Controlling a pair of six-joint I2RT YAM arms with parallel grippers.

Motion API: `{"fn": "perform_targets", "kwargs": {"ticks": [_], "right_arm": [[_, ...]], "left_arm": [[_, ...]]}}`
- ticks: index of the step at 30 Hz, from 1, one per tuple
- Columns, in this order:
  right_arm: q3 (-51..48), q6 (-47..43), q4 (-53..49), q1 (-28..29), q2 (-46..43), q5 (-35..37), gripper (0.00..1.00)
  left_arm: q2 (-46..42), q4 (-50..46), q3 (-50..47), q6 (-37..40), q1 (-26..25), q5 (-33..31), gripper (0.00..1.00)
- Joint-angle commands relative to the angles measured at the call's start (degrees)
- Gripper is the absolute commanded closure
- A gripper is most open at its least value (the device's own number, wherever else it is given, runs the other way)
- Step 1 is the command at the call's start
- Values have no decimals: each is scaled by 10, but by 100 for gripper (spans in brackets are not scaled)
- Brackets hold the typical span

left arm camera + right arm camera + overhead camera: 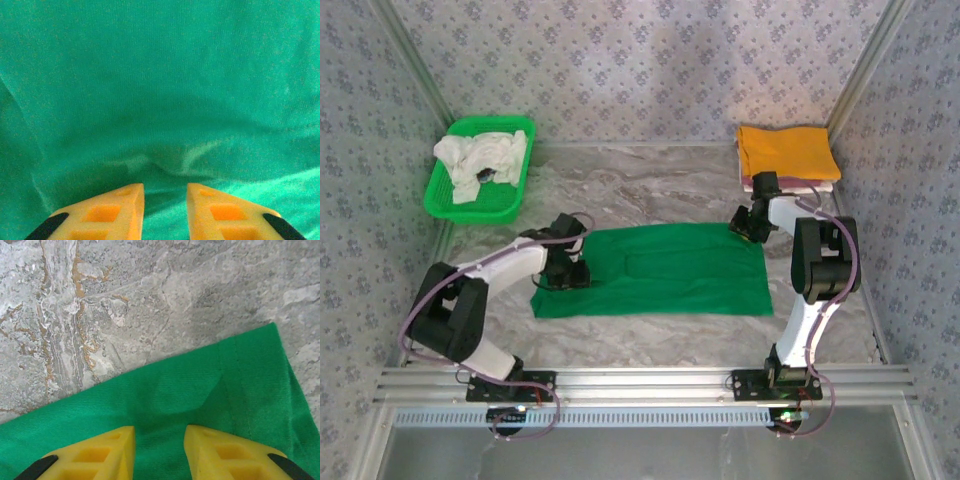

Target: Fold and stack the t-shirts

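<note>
Soft, light and limp, the green shirt (660, 272) lies flat on the table (650, 190), best held by its edges, where the left gripper (567, 274) at its left end and the right gripper (744, 228) at its far right corner are each part open over the cloth.

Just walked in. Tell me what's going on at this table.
Two robot arms are folding a green t-shirt laid flat on the table. The left gripper is part open over the cloth at its left end, the right gripper likewise at its far right corner. A folded orange-yellow shirt tops the stack at the far right. Whitish shirts lie crumpled in the green basket at the far left.
</note>
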Motion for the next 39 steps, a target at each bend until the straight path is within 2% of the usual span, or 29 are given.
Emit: {"fn": "perform_targets", "kwargs": {"ticks": [1,3,6,9,13,18,23,30,35,39], "right_arm": [[-8,5,-41,-4,36,30,64],[-8,3,-45,-3,33,31,64],[-8,-2,-58,3,6,34,63],[-8,-7,-76,8,-30,51,61],[26,-21,-115,16,-55,88,61],[41,-25,-158,34,-56,131,62],[30,-22,-174,29,-51,103,63],[2,-25,-141,9,-51,48,61],[2,-23,-125,7,-38,43,61],[2,-22,-115,6,-24,44,66]], "left_arm": [[-32,-15,-16,-40,-7,0,74],[-56,-10,-9,-47,-5,-4,75],[-84,-11,32,-49,9,1,84],[-87,6,76,-46,23,9,83],[-45,41,118,-29,46,5,83],[55,72,154,-11,57,16,87],[102,90,156,-2,52,21,86],[102,101,113,-1,55,1,85],[99,117,71,-12,56,-4,85],[103,119,51,-12,56,-15,85]]}}
